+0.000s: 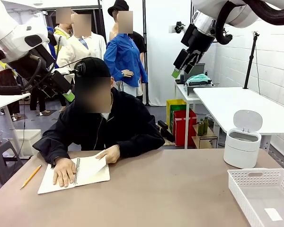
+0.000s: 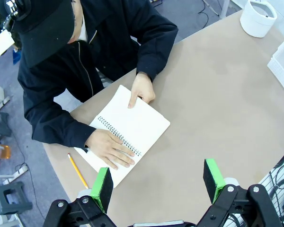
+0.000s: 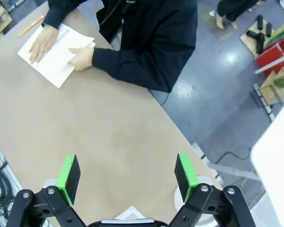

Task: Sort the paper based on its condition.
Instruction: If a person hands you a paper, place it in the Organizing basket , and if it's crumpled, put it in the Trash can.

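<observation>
While one hand [image 1: 64,171] pins notebook [image 1: 57,182] flat so other hand [image 1: 109,153] can lift paper [image 1: 92,166], page not yet torn out, you hold left gripper [image 2: 157,178] spread, high. Right gripper [image 3: 127,171] likewise wide, clear of table [image 1: 170,189]. Bin [image 1: 243,142], basket [image 1: 262,189] ready for sorting.

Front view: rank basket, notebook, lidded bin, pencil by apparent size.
1. White basket, though nearest the camera and cut off by the frame.
2-3. Spiral notebook and lidded bin: look alike, not ranked.
4. Pencil.

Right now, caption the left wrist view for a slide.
Open left pincer above a person holding a notebook flat, pencil alongside.
</observation>
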Robot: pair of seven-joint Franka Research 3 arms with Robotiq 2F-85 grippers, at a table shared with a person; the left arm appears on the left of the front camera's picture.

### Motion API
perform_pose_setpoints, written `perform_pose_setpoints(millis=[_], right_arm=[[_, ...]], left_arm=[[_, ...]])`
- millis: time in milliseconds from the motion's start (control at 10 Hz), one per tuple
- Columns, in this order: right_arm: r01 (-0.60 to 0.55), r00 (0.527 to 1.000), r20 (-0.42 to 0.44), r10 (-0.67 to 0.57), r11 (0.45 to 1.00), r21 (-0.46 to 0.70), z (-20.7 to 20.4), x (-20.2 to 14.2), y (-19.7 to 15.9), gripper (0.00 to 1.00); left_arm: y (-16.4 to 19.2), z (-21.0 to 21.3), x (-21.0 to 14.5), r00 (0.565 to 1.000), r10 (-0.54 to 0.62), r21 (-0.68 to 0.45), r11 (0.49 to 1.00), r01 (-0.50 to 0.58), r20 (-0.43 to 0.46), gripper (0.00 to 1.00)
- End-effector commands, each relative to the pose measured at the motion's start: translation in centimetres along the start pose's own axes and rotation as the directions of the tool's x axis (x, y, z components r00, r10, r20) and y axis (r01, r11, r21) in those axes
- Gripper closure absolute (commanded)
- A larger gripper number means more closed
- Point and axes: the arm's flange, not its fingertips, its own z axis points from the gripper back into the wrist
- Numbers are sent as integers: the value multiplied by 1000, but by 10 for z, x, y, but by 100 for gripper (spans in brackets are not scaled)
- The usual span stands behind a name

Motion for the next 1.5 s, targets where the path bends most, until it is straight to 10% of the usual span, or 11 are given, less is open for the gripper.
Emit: perform_pose_setpoints(millis=[0, 1400], right_arm=[[-1, 1000, 0, 1, 1000, 3, 1, 0, 2, 0], [-86, 993, 85, 81, 995, 55, -1, 20, 21, 0]], left_arm=[[1, 1, 0, 1000, -4, 9, 1000, 4, 0, 0], [1, 1, 0, 1000, -4, 9, 1000, 4, 0, 0]])
